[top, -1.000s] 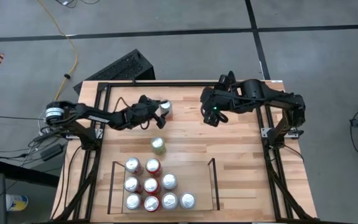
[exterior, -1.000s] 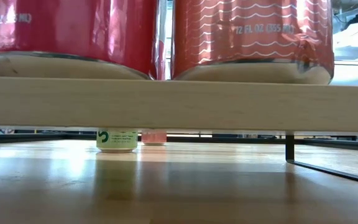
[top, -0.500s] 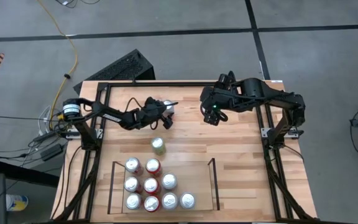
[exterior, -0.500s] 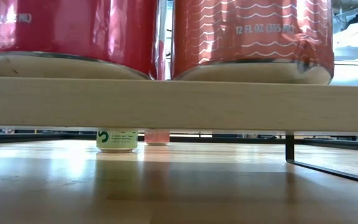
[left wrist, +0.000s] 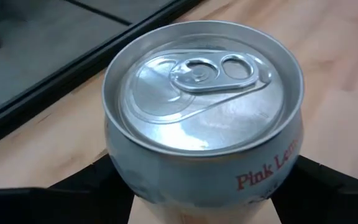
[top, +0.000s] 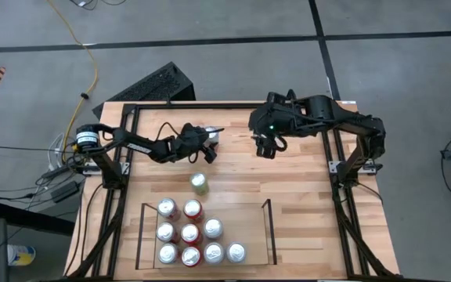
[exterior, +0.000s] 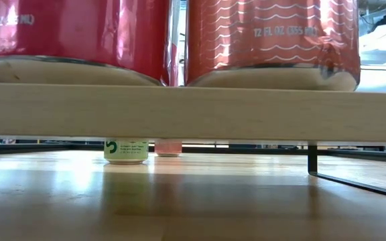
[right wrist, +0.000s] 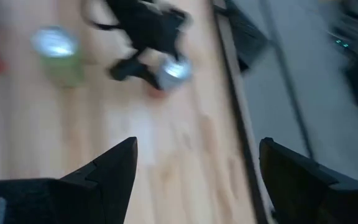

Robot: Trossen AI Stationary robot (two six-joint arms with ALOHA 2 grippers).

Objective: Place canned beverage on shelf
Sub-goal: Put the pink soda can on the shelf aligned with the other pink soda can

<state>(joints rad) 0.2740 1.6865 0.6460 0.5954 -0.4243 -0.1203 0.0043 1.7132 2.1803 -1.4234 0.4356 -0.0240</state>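
Left hand (top: 207, 141) straddling upright pink lemonade can (left wrist: 204, 118) at table (top: 304, 196) rear, fingers (left wrist: 79, 186) beside its sides, grasp unclear. Right hand (top: 263, 146) spread wide, empty, hovering. Shelf (top: 253, 227) up front, well apart.

The left pincer (top: 207, 144) has reached forward and narrowed around the pink can (left wrist: 204, 118); the right pincer (top: 266, 147) has shifted slightly leftward.

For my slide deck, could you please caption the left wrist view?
Left hand straddling an upright pink lemonade can on the wooden table, fingers on both sides.
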